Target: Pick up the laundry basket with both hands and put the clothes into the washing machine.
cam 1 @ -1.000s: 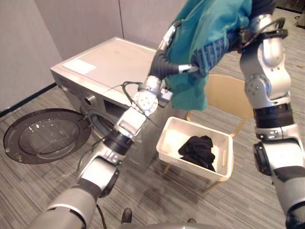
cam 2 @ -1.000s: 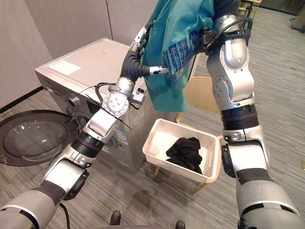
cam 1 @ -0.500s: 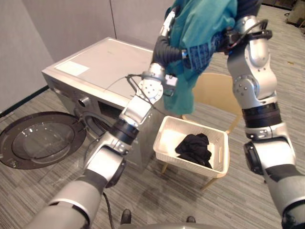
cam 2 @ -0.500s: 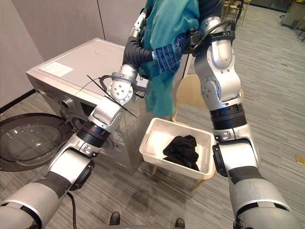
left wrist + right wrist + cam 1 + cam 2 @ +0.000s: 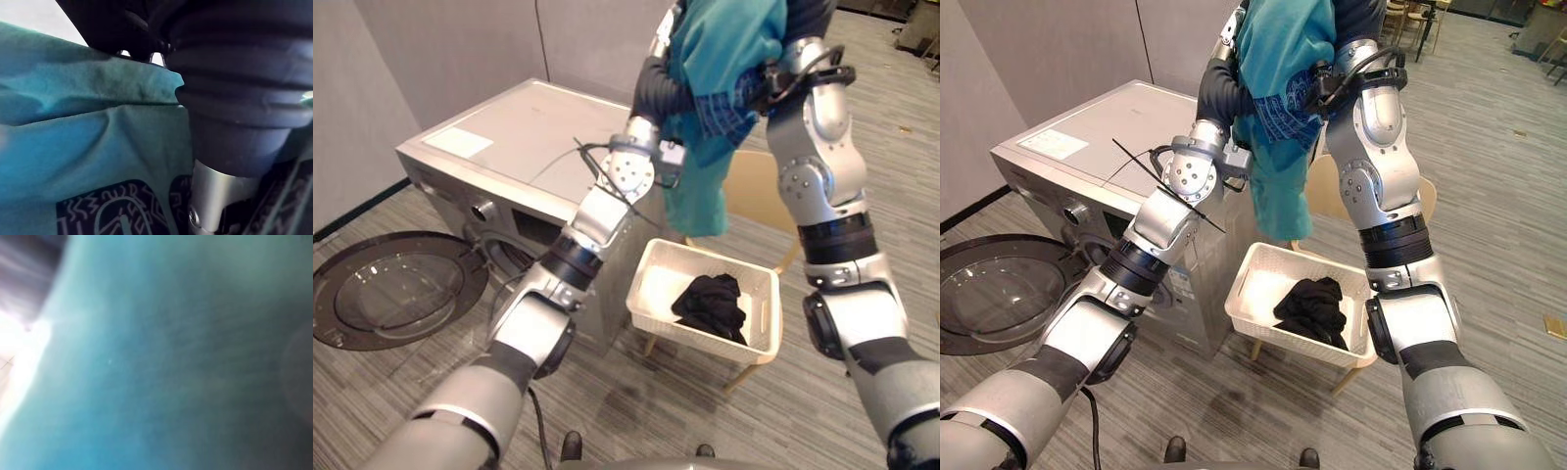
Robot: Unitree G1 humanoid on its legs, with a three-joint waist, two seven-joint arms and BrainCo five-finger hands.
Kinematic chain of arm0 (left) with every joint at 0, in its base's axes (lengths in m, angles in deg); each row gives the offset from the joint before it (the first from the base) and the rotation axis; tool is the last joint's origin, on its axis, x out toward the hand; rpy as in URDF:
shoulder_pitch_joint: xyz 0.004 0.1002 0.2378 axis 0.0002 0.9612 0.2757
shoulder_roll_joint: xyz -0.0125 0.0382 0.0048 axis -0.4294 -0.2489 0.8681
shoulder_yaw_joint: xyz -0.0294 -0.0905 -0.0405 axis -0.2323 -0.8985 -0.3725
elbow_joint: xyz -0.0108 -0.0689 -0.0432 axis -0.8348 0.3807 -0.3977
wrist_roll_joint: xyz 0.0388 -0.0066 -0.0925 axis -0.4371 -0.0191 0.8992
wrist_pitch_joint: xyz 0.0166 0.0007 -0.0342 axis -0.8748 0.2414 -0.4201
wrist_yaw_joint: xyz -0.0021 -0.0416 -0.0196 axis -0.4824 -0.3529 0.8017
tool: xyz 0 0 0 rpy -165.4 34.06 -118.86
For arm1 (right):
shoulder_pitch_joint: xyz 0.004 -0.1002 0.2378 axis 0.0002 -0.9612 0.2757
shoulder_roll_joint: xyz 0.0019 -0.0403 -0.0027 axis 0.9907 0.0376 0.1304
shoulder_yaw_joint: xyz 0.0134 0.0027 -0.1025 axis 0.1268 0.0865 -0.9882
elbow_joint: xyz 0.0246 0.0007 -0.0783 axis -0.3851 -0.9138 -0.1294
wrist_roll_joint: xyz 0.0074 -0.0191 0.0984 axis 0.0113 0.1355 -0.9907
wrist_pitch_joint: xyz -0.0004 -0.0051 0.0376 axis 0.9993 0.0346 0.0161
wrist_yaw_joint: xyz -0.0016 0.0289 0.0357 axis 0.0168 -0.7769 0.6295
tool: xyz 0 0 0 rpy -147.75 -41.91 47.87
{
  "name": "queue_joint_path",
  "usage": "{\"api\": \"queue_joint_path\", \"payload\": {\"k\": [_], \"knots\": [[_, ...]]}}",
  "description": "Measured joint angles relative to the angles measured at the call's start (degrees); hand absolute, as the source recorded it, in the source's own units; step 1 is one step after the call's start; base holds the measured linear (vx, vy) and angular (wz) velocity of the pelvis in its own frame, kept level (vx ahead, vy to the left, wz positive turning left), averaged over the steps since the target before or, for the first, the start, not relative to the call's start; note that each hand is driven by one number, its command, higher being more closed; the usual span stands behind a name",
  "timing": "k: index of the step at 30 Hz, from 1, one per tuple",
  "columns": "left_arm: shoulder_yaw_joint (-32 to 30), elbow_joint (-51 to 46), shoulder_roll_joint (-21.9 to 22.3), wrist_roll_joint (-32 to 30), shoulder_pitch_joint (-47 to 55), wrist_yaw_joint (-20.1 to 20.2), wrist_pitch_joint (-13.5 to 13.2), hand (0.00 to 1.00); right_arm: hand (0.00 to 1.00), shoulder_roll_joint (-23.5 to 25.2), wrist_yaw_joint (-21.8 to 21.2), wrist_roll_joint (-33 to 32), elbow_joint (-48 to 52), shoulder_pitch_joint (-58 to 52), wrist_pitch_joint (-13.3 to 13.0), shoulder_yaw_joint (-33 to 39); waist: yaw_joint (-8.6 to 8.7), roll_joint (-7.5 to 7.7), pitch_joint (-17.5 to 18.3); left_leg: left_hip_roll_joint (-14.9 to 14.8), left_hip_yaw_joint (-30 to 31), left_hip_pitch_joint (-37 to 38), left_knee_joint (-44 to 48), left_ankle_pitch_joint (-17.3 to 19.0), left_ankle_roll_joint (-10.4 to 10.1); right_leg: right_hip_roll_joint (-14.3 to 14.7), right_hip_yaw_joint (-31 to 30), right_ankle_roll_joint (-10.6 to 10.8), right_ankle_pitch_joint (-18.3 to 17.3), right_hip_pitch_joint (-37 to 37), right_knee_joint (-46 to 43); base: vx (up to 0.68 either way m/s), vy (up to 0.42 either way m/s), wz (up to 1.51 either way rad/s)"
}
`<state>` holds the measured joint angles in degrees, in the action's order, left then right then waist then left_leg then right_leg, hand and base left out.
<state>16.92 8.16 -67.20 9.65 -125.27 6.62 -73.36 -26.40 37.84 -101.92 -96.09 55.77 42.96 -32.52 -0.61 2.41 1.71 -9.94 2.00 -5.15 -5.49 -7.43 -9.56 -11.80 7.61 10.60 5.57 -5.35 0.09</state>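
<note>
A teal garment [image 5: 720,59] with a dark printed patch hangs high at the top of the eye views, above the washing machine's right corner and the basket. My left hand's dark cover [image 5: 654,90] meets the cloth from the left, and my right hand's dark cover [image 5: 810,14] meets it from the right. Both hands are buried in the cloth. The left wrist view shows the teal cloth [image 5: 93,142] and its print from very close. Below, a white laundry basket [image 5: 649,282] sits on a wooden chair [image 5: 759,191]. A black garment [image 5: 710,304] lies inside the basket.
The grey washing machine [image 5: 509,137] stands at the left, its round door [image 5: 391,299] swung open toward the floor on the left and the drum opening [image 5: 514,257] facing front. Grey partition walls stand behind the machine. Striped carpet lies in front of the machine and basket.
The view has shifted a little. The left arm has carried its side of the teal garment higher and slightly toward the machine; the left forearm stands steeper. The basket and the black garment have stayed put.
</note>
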Motion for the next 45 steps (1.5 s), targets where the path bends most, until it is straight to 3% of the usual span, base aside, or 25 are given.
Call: {"api": "queue_joint_path", "payload": {"k": [2,3,21,22,32,37,45], "knots": [[0.0,0.0,0.0,0.0,-0.02,0.02,0.0,0.0,1.0,0.02,-0.03,-0.6,0.0,-0.04,0.0,0.0,0.05,0.0,0.0,0.0,-0.02,0.02,0.0,0.0,0.0,0.0,-0.04,0.0,0.0,0.0,0.0,0.0,0.0,0.0],[0.01,0.0,0.0,0.08,-0.02,0.02,0.0,1.0,1.0,0.05,-0.04,-1.1,0.0,-0.09,0.0,0.0,0.04,0.01,0.01,0.0,-0.11,0.04,0.0,0.0,0.0,0.0,-0.09,0.0,0.0,0.0,0.01,0.0,0.0,0.0],[0.23,-2.8,-0.1,-0.22,-0.01,0.0,0.02,1.0,1.0,1.06,-1.58,-5.55,1.44,-3.0,-0.34,-0.84,0.12,0.28,0.24,0.0,-0.97,0.71,0.0,0.26,-0.24,0.01,-1.29,-0.02,0.02,-0.07,0.15,0.0,0.004,-0.03],[0.36,-2.8,-0.09,-0.42,-0.01,0.03,0.1,1.0,0.0,1.07,-2.08,-5.62,1.77,-3.63,-0.43,-0.76,0.08,0.48,0.42,0.0,-0.97,0.71,0.0,0.26,-0.23,0.01,-1.29,-0.02,0.02,-0.07,0.15,0.0,0.0,0.0],[0.53,-6.9,-0.86,-0.88,1.35,0.04,0.53,1.0,0.0,1.8,-2.49,-6.76,9.91,-10.92,-1.05,0.53,-0.01,0.76,1.31,0.1,-1.99,0.92,-0.01,0.39,-0.23,-0.1,-1.54,-0.3,-0.15,-0.09,0.57,0.0,0.003,-0.02],[-1.19,-9.43,-2.51,-2.5,1.34,-0.05,0.5,1.0,0.0,-0.97,-4.86,-6.41,19.05,-20.79,-0.42,3.67,1.6,0.09,2.25,0.21,-2.85,1.14,-0.01,0.58,-0.34,-0.21,-2.01,-0.14,-0.06,-0.41,1.24,0.0,0.01,-0.09],[-7.62,-9.55,-5.95,-5.06,2.01,-0.29,0.37,1.0,0.0,-10.43,-3.19,-3.53,19.82,-28.34,-0.34,24.1,3.52,-2.22,3.75,0.46,-5.74,1.45,-0.03,1.06,-0.13,-0.3,-5.02,0.5,0.79,-1.52,2.16,-0.01,0.007,-0.18]]}}
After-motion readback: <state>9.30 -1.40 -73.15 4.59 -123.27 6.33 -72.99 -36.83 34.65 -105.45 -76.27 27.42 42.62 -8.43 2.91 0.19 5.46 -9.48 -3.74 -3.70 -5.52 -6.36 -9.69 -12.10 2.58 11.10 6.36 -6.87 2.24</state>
